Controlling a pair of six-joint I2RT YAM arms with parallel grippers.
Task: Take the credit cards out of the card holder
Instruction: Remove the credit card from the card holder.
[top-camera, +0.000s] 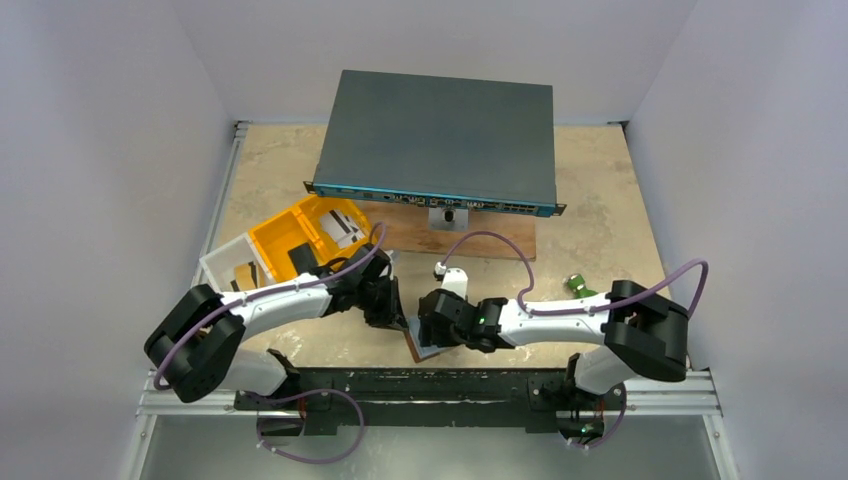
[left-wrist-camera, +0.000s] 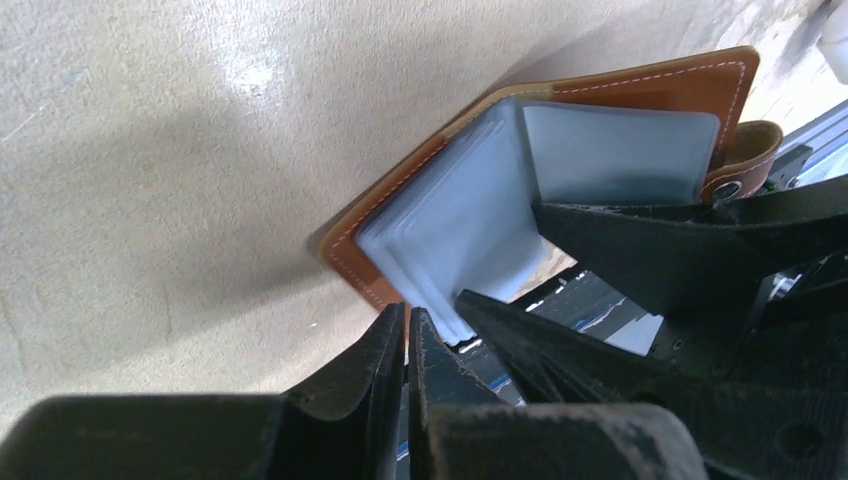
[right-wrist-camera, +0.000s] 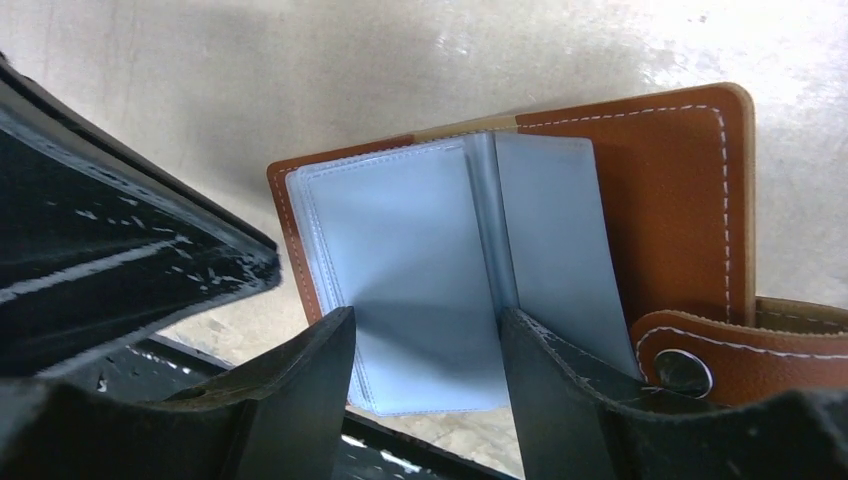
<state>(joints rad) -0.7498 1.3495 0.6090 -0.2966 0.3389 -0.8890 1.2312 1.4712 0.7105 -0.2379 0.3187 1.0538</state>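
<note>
card holder (right-wrist-camera: 690, 200): lies open, inside up, at the middle of the near edge of the table (top-camera: 600, 240), between the two grippers, where both can reach it.
yellow tray (top-camera: 275, 235): stands toward the left edge; pale credit cards (top-camera: 340, 226) with dark stripes lie in it, apparently the place where removed cards go.
left gripper (left-wrist-camera: 405, 330): fingers pressed together at the holder's left cover edge, a sliver of brown leather seemingly between them. I read this as a pinch that pins the cover so the holder cannot slide or fold shut.
clear pockets (right-wrist-camera: 400, 250): fanned up from the spine, pale grey-blue. Whether any card remains inside cannot be told.
right gripper (right-wrist-camera: 425, 400): fingers apart, one on each side of the near end of a raised pocket leaf and not clamped on it, likely placed to close on a leaf or card.
strap tab (right-wrist-camera: 720, 350): unsnapped, lying off the right cover, so the holder can lie open.
</note>
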